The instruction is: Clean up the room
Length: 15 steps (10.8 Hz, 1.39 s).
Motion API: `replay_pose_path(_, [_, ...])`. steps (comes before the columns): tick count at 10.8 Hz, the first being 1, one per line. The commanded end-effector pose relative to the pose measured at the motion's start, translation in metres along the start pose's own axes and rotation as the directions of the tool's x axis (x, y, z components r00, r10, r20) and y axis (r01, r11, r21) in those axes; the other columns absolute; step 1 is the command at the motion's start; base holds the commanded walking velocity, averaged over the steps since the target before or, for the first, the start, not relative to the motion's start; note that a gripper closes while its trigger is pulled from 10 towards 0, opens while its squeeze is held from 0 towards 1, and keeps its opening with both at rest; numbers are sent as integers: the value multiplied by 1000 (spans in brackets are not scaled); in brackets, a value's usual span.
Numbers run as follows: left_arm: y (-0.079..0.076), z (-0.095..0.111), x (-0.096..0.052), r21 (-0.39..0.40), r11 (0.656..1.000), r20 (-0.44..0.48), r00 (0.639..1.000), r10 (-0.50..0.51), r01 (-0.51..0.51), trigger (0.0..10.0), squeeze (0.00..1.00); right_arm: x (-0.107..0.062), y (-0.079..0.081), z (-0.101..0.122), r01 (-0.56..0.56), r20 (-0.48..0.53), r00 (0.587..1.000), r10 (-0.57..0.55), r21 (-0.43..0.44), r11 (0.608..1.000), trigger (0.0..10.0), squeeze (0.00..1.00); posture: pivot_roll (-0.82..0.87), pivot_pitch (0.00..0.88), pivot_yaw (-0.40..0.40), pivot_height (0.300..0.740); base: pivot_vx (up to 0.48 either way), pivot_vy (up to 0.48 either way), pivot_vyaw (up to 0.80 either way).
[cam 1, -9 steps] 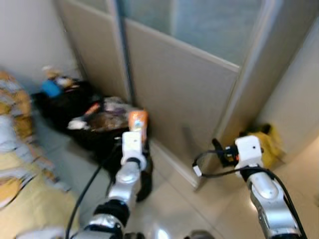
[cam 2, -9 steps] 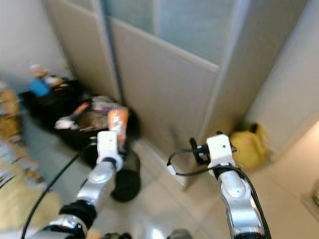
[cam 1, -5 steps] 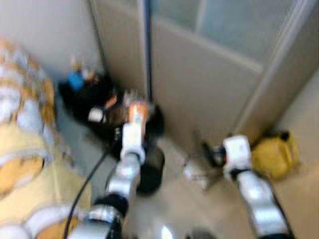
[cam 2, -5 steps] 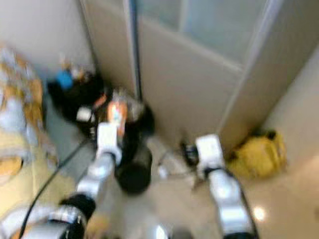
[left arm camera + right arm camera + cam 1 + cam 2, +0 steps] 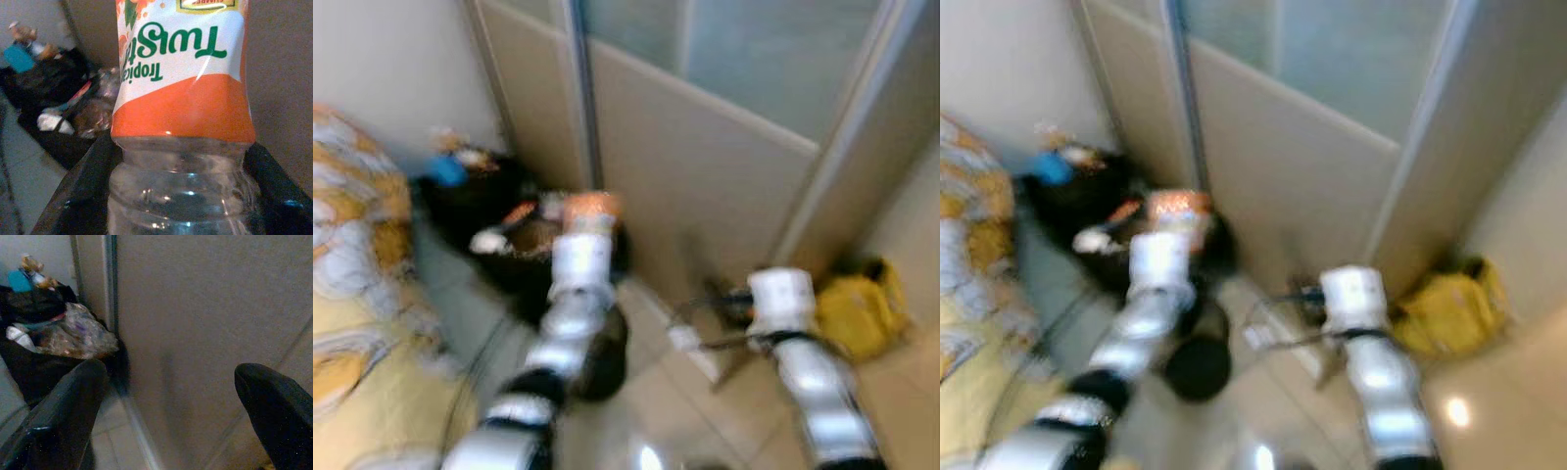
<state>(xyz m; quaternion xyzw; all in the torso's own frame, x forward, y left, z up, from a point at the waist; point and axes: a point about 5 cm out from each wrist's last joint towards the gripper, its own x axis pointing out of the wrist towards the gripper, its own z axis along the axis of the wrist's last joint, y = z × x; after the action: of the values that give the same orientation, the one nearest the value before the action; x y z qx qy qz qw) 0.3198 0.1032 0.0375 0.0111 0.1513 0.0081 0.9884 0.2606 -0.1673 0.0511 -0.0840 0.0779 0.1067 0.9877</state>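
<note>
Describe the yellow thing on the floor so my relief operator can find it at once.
Start at the tall beige panelled partition and follow it toward the robot's right to the corner with the wall. There, on the pale tiled floor beyond the right gripper, slumps a soft yellow bag, the only bright yellow thing on that side.

1 bottle (image 5: 181, 98) with an orange label. 2 grippers: the left gripper (image 5: 181, 161) and the right gripper (image 5: 161, 396). 1 black bin (image 5: 1197, 364) on the floor. 1 heap of black rubbish bags (image 5: 504, 250) by the wall. 1 yellow bag (image 5: 862, 308) in the corner. 1 patterned bedspread (image 5: 352, 284). 1 blue item (image 5: 445, 171), too blurred to name.
</note>
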Motion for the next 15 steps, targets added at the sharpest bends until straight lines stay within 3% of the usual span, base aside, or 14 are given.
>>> replay_pose_path(1, [-17, 7, 0, -25, 999, 19, 999, -35, 36, 10000, 0, -3, -11, 0, 26, -5, 1000, -26, -8, 1000, 10000, 0, -302, 31, 72, 727, 412, -240, 0])
replay_pose_path(4, [-19, 2, -4, -85, 996, 16, 1000, -26, 27, 10000, 0, -3, -11, -1, 16, -9, 1000, -16, -10, 1000, 10000, 0, -299, 39, 69, 727, 463, 0, 0])
replay_pose_path(5, [-8, -4, -4, -66, 996, -18, 999, 51, -52, 10000, 0, -7, -9, -2, -11, -20, 1000, 10, -19, 1000, 10000, 0, -297, 59, 59, 727, 0, 0, 800])
replay_pose_path(7, [-2, -10, -5, -55, 994, -49, 995, 90, -93, 10000, 0, -15, -8, -7, -43, -43, 998, 41, -27, 999, 10000, 0, -301, 81, 38, 727, 0, 0, 787])
replay_pose_path(11, [-11, -19, -12, -40, 997, -64, 995, 70, -73, 10000, 0, -19, -5, -10, -57, -64, 996, 56, -19, 998, 10000, 0, -304, 83, 39, 727, 0, 0, 364])
replay_pose_path(13, [-10, -16, -7, -50, 995, -85, 993, 80, -84, 10000, 0, -20, -5, -13, -68, -80, 995, 67, -13, 998, 10000, 0, -308, 88, 41, 727, 0, 0, 737])
replay_pose_path(15, [-20, -8, -1, -5, 1000, -81, 996, 26, -26, 10000, 0, -20, -4, -14, -71, -86, 994, 70, -12, 997, 10000, 0, -316, 80, 46, 727, 0, -240, 719])
